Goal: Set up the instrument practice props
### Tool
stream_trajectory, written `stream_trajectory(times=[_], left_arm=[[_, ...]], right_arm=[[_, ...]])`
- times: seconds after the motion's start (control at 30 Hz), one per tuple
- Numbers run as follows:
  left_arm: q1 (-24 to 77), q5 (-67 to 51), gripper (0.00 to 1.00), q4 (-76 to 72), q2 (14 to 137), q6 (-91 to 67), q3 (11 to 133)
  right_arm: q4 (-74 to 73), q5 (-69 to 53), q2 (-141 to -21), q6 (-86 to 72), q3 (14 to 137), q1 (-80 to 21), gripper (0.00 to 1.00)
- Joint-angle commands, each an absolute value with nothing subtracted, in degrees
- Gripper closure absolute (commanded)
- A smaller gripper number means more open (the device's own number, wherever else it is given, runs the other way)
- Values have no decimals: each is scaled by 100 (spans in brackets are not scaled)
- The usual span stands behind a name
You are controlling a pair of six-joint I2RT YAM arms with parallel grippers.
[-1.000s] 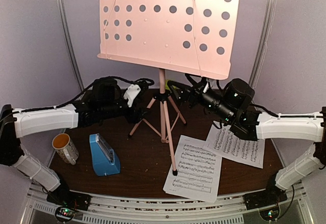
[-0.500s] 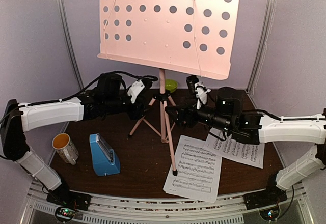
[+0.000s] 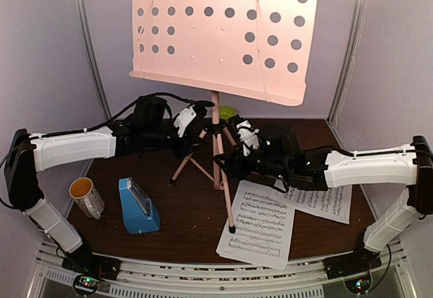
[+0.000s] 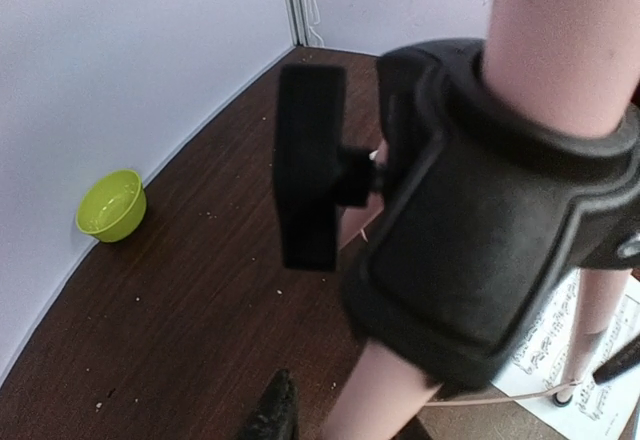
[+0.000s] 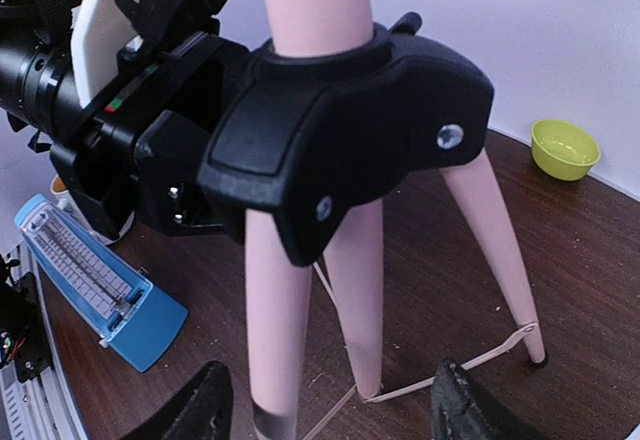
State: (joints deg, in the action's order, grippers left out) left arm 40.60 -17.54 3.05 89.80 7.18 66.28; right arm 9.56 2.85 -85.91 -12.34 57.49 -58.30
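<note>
1. Standing upright at the middle of the brown table (image 3: pixel 189 220), the pink music stand (image 3: pixel 223 34) is seen with its perforated desk tilted high above both arms and its three legs spread on the tabletop.
2. The left gripper (image 3: pixel 196 112) is pressed in from the left at the stand's black hub (image 3: pixel 215 129), level with the clamping knob (image 4: pixel 308 180). Little of its dark fingers is caught at the bottom of the left wrist view, so it cannot be told whether the jaws are closed on anything.
3. The right gripper (image 5: pixel 335 412) is held low at the right of the pole, below the hub. Its fingertips (image 5: pixel 205 410) are set wide apart, with the pink legs framed between them and nothing gripped.
4. Two sheet-music pages (image 3: pixel 260 227) are laid flat on the table right of the stand. The nearer one is under the front leg's foot, and the farther page (image 3: pixel 318 200) is partly covered by the right arm.
5. The blue metronome (image 3: pixel 139 206) is stood at the front left, near the cream mug (image 3: pixel 84 196) but apart from it.
6. A lime-green bowl (image 3: pixel 228 113) is seen at the back of the table, behind the stand.
</note>
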Motion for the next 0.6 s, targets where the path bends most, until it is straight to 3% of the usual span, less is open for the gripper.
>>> stream_trajectory(times=[0.0,0.17,0.27,0.57], left_arm=[[4017,-1674,79,17,9019,598,6811],[4018,-1453,91,-343,8880,373,6547],[4017,-1439,94,-412,8874,330,6517],[4032,-1459,98,-431,8854,301,6513]], right_arm=[[588,897,-8622,-1207,6047,-5891,36],[314,1463,-8617,-1180,6193,-5889,55],[294,1521,-8599,-1142,6188,-5889,58],[279,1198,-8965,-1197,6495,-5907,36]])
